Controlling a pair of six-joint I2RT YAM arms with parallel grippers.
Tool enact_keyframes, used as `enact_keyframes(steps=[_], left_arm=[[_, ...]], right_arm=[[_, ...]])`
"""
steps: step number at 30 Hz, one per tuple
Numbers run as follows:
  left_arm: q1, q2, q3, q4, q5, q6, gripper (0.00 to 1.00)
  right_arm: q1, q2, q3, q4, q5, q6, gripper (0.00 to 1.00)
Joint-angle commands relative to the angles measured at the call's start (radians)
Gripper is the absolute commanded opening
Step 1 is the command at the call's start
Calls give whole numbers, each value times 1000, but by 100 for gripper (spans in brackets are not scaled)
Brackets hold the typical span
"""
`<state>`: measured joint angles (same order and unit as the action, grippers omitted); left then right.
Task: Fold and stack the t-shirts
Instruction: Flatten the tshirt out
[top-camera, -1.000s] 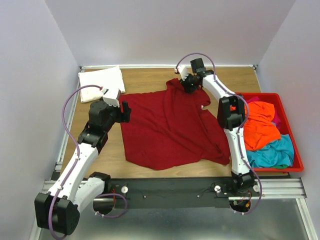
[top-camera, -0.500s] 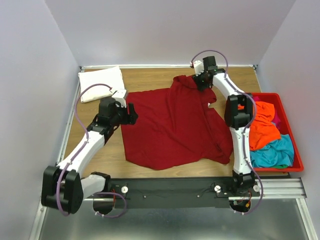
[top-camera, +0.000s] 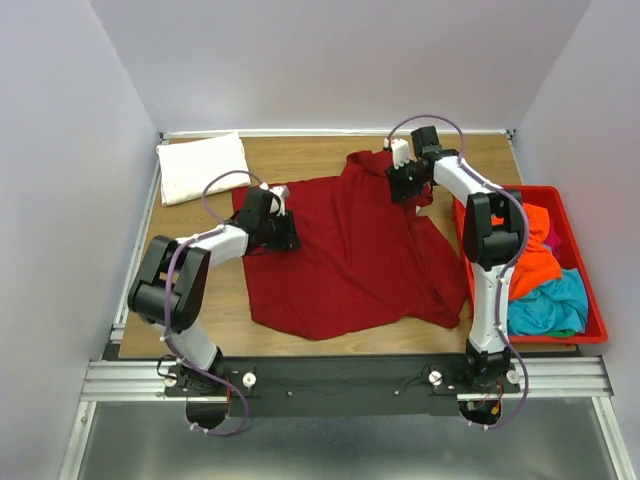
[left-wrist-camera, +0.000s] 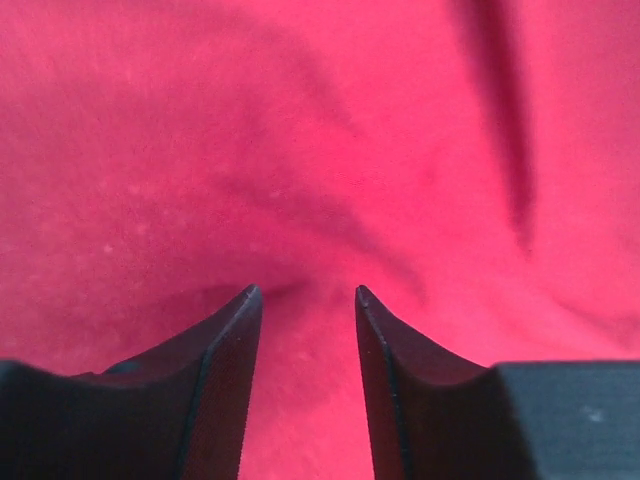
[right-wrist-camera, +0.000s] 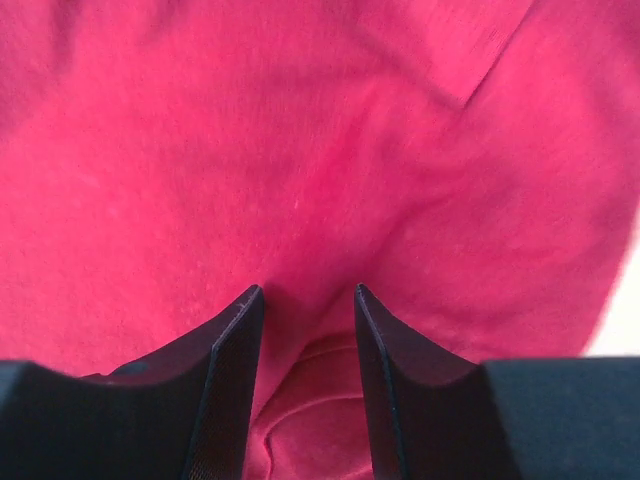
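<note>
A dark red t-shirt (top-camera: 350, 255) lies spread flat in the middle of the table. My left gripper (top-camera: 288, 236) rests on its left part. In the left wrist view its fingers (left-wrist-camera: 225, 385) stand a little apart, tips pressed onto the red cloth (left-wrist-camera: 320, 150). My right gripper (top-camera: 404, 186) is on the shirt's upper right, near the collar. Its fingers (right-wrist-camera: 225, 385) are also a little apart, with a raised fold of red cloth (right-wrist-camera: 310, 400) between them. A folded white t-shirt (top-camera: 203, 165) lies at the back left. Orange (top-camera: 528, 262), teal (top-camera: 548, 305) and magenta (top-camera: 552, 235) shirts lie in the bin.
A rigid red plastic bin (top-camera: 592, 305) stands at the right edge of the wooden table (top-camera: 300, 155). White walls close in the back and both sides. The metal rail with the arm bases (top-camera: 340, 375) runs along the near edge.
My left gripper has moved right, from beside the shirt's left edge onto the cloth. My right gripper has moved right and then a little nearer along the shirt's top.
</note>
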<state>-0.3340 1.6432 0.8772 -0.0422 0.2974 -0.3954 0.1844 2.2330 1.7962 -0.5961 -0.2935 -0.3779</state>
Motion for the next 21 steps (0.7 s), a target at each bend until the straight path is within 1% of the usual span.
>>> enact_keyframes(steps=[1, 5, 6, 7, 9, 10, 12, 15, 19, 21], left_arm=[[-2, 78, -32, -5, -12, -55, 49], [6, 40, -102, -7, -44, -109, 49], [24, 24, -124, -2, -46, -126, 49], [36, -8, -177, 16, -44, -163, 49], [82, -42, -268, 36, 3, -190, 49], [95, -87, -297, 85, 15, -230, 48], [118, -134, -358, 103, 26, -255, 48], [147, -215, -395, 91, 20, -275, 48], [226, -351, -406, 44, -4, -286, 48], [279, -384, -393, 44, 2, -293, 48]], right_arm=[[-2, 22, -37, -7, 14, 24, 48], [-5, 28, -55, -7, 71, 19, 47], [-8, 24, -60, -7, 86, 17, 47], [-10, 24, -64, -7, 89, 19, 47], [-22, 20, -69, -8, 90, 17, 47], [-23, 17, -77, -8, 86, 16, 47], [-28, 8, -86, -8, 70, 11, 48], [-26, -6, -118, -8, 34, 8, 48], [-26, -18, -150, -8, 27, 1, 48], [-28, -21, -164, -8, 30, -4, 49]])
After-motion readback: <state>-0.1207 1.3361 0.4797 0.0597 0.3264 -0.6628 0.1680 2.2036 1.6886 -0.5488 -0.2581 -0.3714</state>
